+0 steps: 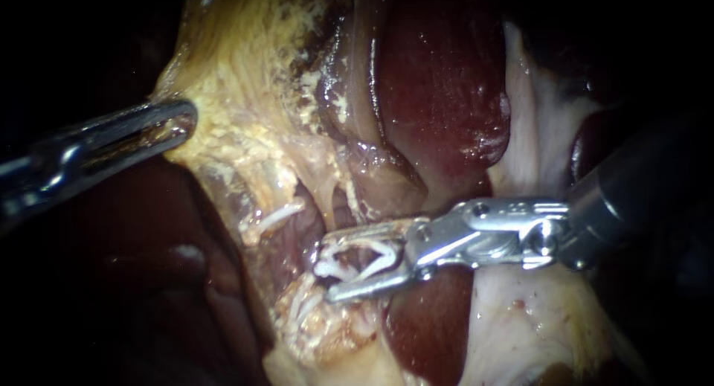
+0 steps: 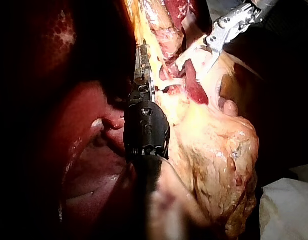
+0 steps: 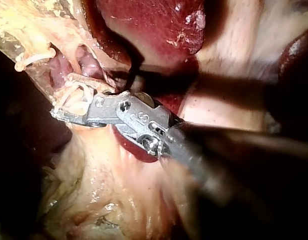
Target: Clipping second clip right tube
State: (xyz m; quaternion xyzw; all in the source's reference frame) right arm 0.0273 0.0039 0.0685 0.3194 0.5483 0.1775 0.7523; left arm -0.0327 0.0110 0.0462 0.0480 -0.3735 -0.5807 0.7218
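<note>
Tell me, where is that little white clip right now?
In the endoscope view, low centre, the white clip sits between the jaws of the right instrument, close beside dark red liver.

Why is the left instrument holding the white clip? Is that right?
Not quite. The right instrument holds the clip. The left instrument holds tissue instead. The endoscope view shows this.

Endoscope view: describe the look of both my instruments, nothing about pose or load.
The left instrument is polished silver metal, its slim tip slotted lengthwise and round-ended. The right instrument has straight silver jaws on a bright hinged link with round pins, joined to a dark grey cylindrical shaft.
</note>
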